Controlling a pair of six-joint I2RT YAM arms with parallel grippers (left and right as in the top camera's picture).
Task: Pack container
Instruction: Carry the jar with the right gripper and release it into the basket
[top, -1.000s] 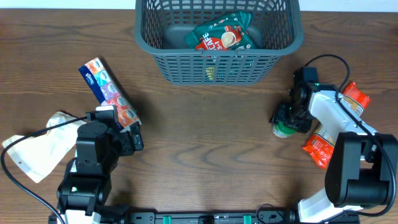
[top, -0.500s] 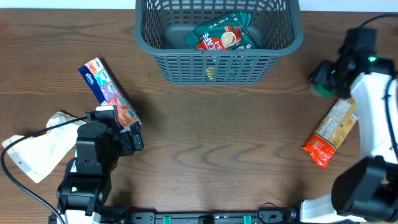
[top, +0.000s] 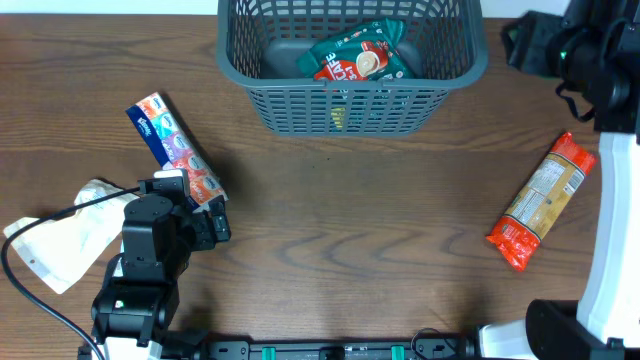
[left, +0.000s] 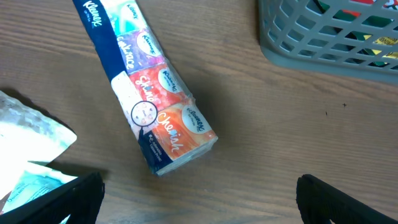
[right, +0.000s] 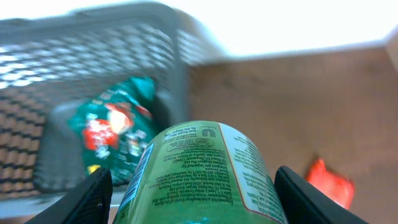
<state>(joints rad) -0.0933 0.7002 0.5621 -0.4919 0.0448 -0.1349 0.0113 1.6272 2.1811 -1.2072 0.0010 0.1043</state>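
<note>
Progress check: packing looks about a third done, I'd say. Container (top: 300, 110) sits at the table's far edge, middle, with a green coffee packet (top: 360, 55) already inside (maybe two, hard to tell). Right gripper (right: 199, 205) is up off its right end, fingers clamped on a green-labelled can (right: 199, 168), so that's probably next in. Left gripper (left: 199, 202) hangs empty, fingers wide apart, over the tissue pack (left: 146, 93). Also left on the table: a white pouch (top: 55, 240) and an orange packet (top: 540, 200).
</note>
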